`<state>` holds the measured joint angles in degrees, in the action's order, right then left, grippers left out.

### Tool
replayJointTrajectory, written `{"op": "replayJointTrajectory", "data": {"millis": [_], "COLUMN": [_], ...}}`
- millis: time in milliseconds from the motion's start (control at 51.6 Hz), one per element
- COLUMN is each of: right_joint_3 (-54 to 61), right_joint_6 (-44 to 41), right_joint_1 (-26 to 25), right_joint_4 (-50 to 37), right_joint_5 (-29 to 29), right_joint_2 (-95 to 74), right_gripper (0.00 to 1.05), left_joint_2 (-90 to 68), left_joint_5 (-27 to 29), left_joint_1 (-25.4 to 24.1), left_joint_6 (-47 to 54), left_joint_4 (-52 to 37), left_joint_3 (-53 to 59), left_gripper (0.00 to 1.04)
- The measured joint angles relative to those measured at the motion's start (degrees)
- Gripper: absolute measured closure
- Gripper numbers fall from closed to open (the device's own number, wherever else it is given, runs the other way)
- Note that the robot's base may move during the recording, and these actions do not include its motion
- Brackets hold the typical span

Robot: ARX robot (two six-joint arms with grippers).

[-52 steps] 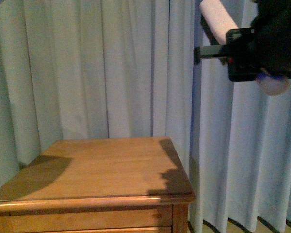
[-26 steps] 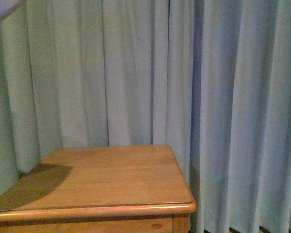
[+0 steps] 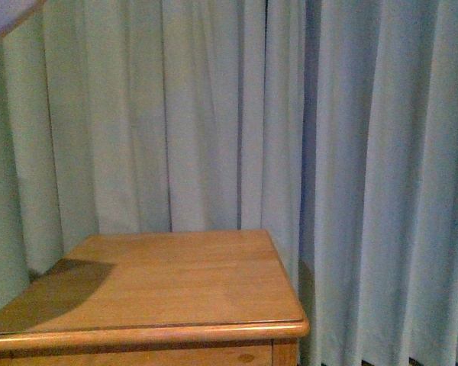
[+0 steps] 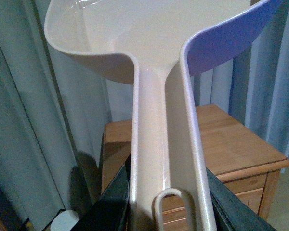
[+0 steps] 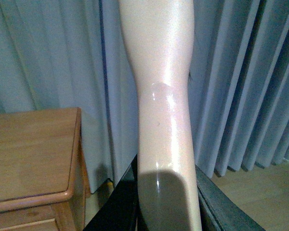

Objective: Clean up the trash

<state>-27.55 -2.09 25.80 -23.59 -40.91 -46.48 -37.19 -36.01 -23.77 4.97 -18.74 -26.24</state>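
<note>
Beige dustpan [image 4: 154, 53] in left hand [image 4: 169, 209], pale handle [image 5: 164, 96] in right hand [image 5: 166, 211]

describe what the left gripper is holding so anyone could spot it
In front of the pale curtains and wooden cabinet, find the left gripper's dark fingers. Clamped between them is the dustpan, a long handle widening into a broad scoop. Unlike the brown wood and matte curtains, it is glossy cream.

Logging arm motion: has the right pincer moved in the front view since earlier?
Yes. The right pincer was high right before the curtain; now it is out of that view.
</note>
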Motion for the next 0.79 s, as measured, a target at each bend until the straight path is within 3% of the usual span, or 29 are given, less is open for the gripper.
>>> {"op": "replayJointTrajectory", "data": {"millis": [795], "right_joint_3": [0.00], "right_joint_6": [-0.50], "right_joint_1": [0.13], "right_joint_4": [-0.04], "right_joint_5": [-0.02], "right_joint_2": [0.00], "right_gripper": [0.84], "left_joint_2": [0.00], "left_joint_5": [0.00], "left_joint_1": [0.00], "left_joint_6": [0.00], "left_joint_4": [0.00], "left_joint_3": [0.00], "left_gripper": [0.78]}}
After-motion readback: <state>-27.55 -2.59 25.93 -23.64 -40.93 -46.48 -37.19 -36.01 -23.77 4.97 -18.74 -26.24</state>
